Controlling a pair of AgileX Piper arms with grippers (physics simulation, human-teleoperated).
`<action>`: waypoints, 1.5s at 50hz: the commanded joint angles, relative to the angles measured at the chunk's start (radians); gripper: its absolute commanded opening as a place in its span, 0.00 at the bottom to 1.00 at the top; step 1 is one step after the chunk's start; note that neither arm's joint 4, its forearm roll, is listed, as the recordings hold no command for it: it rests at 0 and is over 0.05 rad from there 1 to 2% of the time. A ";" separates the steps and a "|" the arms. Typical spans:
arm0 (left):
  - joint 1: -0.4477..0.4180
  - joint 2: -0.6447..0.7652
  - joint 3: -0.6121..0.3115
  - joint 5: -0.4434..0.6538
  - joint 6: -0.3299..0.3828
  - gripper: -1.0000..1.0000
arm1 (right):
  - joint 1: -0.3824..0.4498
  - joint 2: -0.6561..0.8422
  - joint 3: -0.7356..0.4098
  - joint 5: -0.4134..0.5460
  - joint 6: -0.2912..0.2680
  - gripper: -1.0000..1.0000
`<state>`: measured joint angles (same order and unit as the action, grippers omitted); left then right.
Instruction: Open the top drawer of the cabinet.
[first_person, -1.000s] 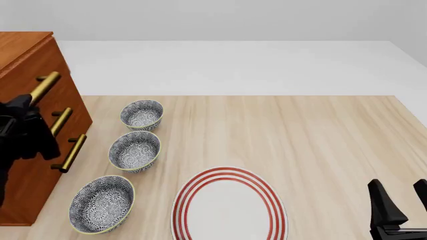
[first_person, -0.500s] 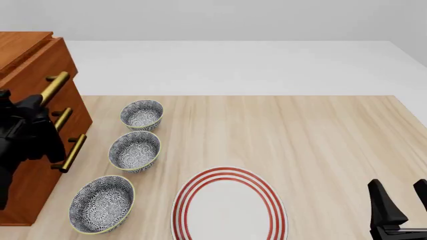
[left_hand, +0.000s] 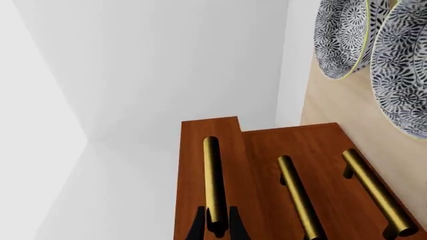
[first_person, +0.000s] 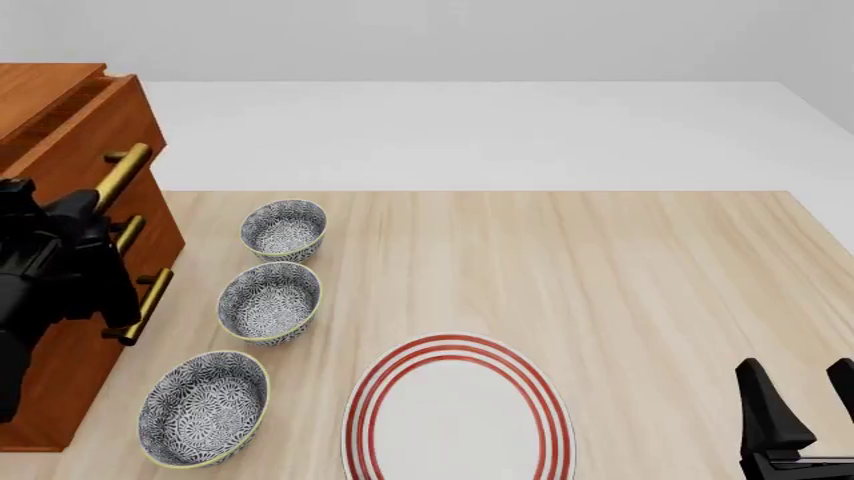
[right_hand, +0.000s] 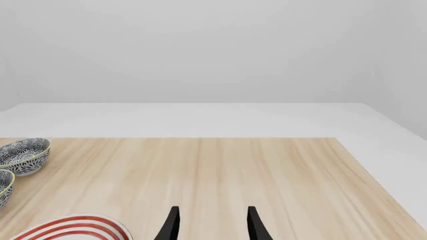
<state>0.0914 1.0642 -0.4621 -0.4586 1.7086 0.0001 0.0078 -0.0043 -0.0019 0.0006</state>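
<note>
The left gripper (left_hand: 215, 226) pinches the brass handle (first_person: 123, 172) of the top drawer (first_person: 96, 125), which protrudes from the cabinet (first_person: 54, 350) at far left. The right gripper (right_hand: 211, 224) rests spread at near right.

The left hand (first_person: 96, 205) is held at the left edge, fingers (left_hand: 197, 227) closed tight on the top drawer's handle (left_hand: 211, 177). The right hand (right_hand: 211, 223) is parked low at the right, fingers parted, nothing held.
</note>
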 joint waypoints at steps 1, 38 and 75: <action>-0.016 -0.042 -0.033 -0.028 0.014 0.00 | 0.000 0.000 0.000 0.000 0.000 1.00; -0.024 -0.035 -0.038 -0.035 0.009 0.00 | 0.000 0.000 0.000 0.000 0.000 1.00; -0.036 -0.041 -0.046 -0.036 0.013 0.00 | 0.000 0.000 0.000 0.000 0.000 1.00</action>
<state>0.0577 1.0550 -0.4659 -0.4408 1.7160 0.0002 0.0078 -0.0043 -0.0019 0.0006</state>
